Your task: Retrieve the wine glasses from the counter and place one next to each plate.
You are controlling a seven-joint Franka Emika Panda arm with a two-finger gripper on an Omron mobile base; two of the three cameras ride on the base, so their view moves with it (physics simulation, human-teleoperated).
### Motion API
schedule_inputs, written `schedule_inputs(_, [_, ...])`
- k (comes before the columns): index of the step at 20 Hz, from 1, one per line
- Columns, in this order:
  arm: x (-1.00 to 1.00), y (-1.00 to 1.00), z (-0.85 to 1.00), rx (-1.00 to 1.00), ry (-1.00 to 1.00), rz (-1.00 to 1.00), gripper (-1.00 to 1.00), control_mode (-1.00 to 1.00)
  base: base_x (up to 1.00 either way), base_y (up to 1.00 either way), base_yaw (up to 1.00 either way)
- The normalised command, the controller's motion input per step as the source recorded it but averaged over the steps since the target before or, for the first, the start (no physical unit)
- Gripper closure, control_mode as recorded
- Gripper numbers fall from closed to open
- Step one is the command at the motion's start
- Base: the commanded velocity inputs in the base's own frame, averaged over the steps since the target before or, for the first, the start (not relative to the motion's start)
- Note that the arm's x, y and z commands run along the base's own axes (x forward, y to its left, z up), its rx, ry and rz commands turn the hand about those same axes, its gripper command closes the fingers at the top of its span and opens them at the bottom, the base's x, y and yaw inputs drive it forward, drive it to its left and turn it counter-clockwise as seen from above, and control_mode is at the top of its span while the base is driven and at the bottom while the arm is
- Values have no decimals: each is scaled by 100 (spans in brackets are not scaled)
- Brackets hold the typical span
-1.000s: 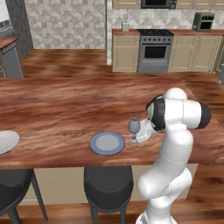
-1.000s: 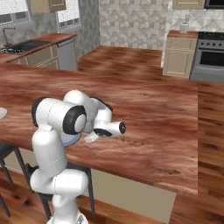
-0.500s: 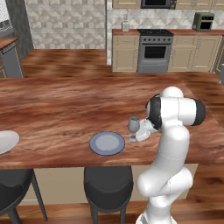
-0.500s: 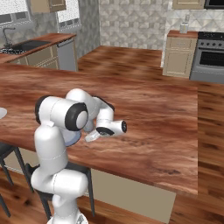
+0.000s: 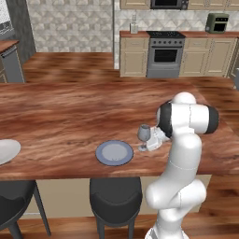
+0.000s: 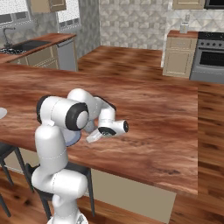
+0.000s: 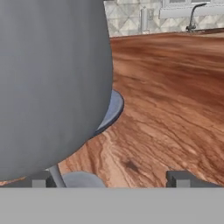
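One wine glass (image 5: 144, 134) stands upright on the long island top, just right of the greyish-blue plate (image 5: 114, 152). My gripper (image 5: 149, 145) reaches in low from the right at the height of its stem, open. In the hand view the glass bowl (image 7: 48, 87) looms close on the left, its thin stem rising from the round foot (image 7: 81, 180) beside my left fingertip (image 7: 40, 179); the right fingertip (image 7: 181, 178) stands far off it. The plate (image 7: 112, 109) lies just behind the glass. A white plate (image 5: 7, 151) sits at the island's left end. The counter (image 5: 137, 33) runs along the back wall.
Two dark stools (image 5: 115, 196) stand under the island's near edge. A steel range (image 5: 165, 55) and a toaster oven (image 5: 217, 22) are along the back wall. In the right base view my arm covers the glass, with the gripper (image 6: 92, 137) low over the island top.
The jaws have spread wide apart around the glass stem. The glass stays standing beside the greyish-blue plate, and the arm has barely shifted.
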Motion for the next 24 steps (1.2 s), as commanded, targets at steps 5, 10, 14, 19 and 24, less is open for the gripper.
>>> schedule_inputs(5, [-12, -27, -2, 0, -7, 2, -100, -100, 0, 0, 0])
schedule_inputs(10, [-12, -18, 2, 4, -3, 0, -100, -100, 0, 0, 0])
schedule_inputs(14, [-22, -36, 13, 12, -3, 0, -100, -100, 0, 0, 0])
schedule_inputs(19, [-54, -47, 85, 11, 0, 0, -100, -100, 0, 0, 0])
schedule_inputs(24, [-88, -29, 100, 0, 0, -4, -100, -100, 0, 0, 0])
